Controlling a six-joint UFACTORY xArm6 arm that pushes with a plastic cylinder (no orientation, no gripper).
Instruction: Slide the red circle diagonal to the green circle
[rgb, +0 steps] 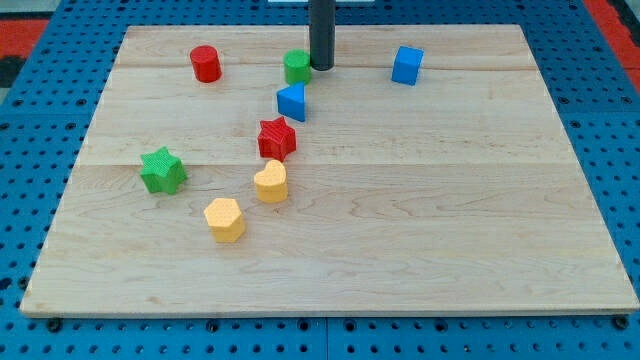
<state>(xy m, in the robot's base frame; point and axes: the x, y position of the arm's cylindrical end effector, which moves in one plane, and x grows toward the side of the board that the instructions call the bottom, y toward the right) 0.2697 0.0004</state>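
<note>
The red circle (205, 63) stands near the view's top left of the wooden board (450, 200). The green circle (297, 66) stands to its right, near the top middle. My tip (321, 66) is just right of the green circle, close to it or touching it; I cannot tell which. The rod rises straight up out of the view's top.
A blue triangle (291, 101) sits just below the green circle, a red star (277, 138) below that. A yellow heart (271, 182) and a yellow hexagon (225, 219) lie lower. A green star (162, 170) is at left, a blue cube (407, 64) at top right.
</note>
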